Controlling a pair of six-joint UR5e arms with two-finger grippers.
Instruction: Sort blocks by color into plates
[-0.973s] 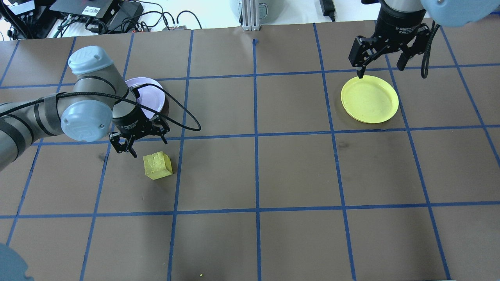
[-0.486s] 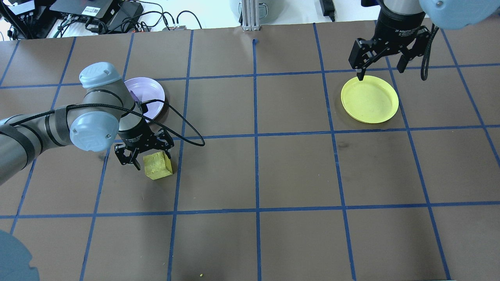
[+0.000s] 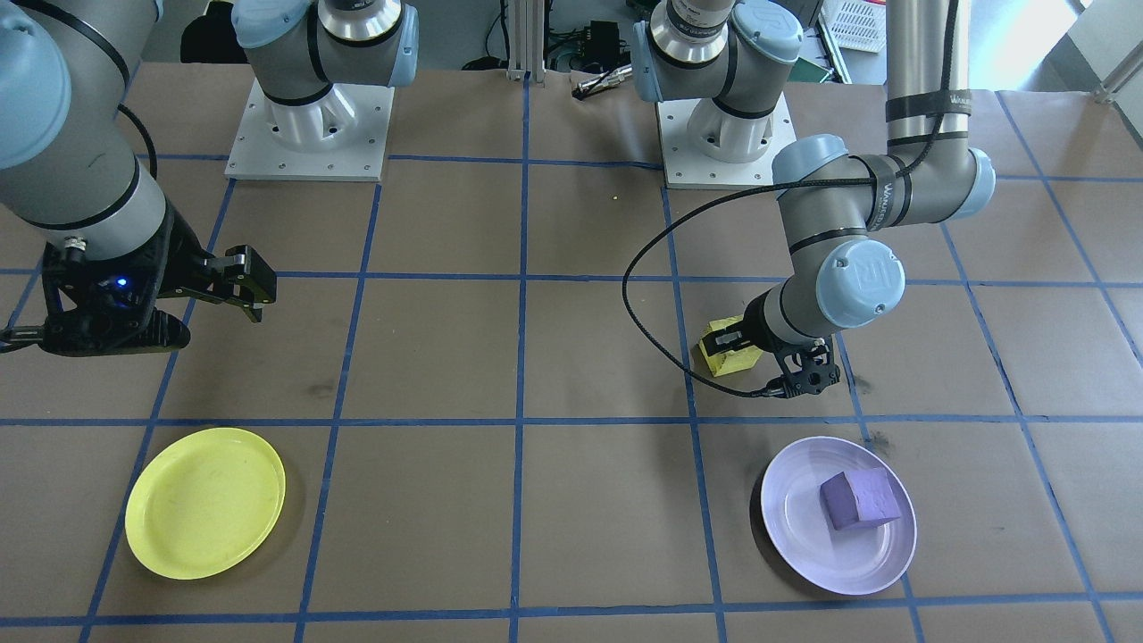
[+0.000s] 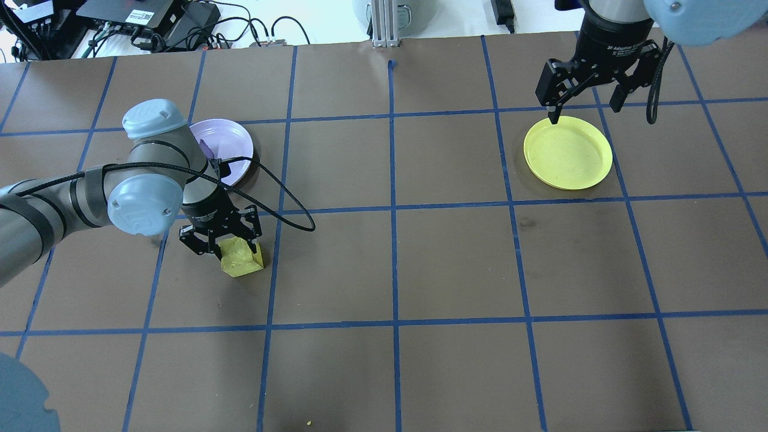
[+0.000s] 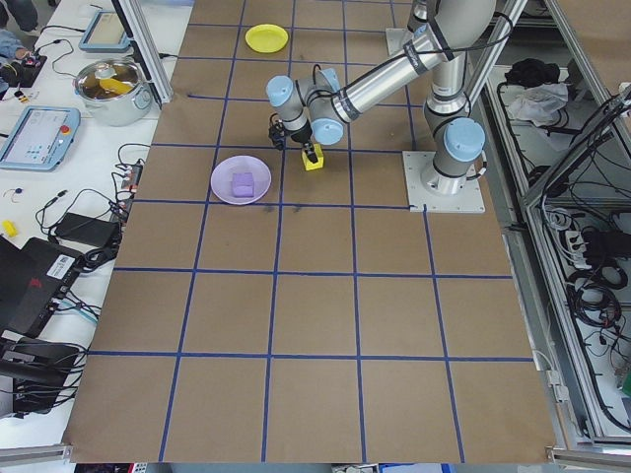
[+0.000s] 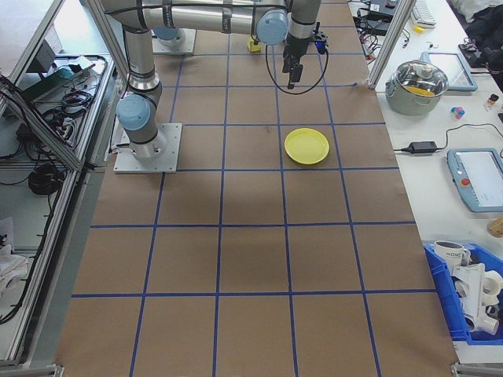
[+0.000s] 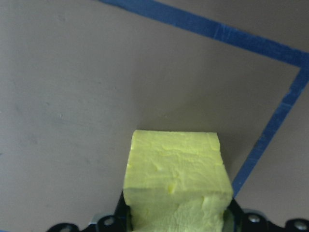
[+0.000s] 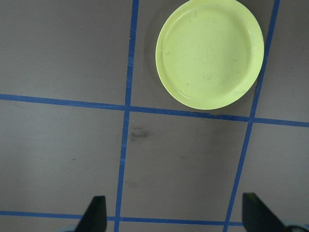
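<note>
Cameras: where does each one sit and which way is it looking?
Front: across the table, facing both arm bases; purple block on the lavender plate.
Overhead: behind the robot; left gripper at the yellow block.
Left side: along the table.
Right side: the other end, yellow plate central.
Left wrist: down on the yellow block.
Right wrist: down past the right gripper.
Shared: right wrist and overhead both show the yellow plate.

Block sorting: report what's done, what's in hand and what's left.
Done: the purple block lies in the lavender plate. In hand: the left gripper straddles the yellow block, which is on the table. Left: carrying it to the empty yellow plate, where the right gripper hangs open.
</note>
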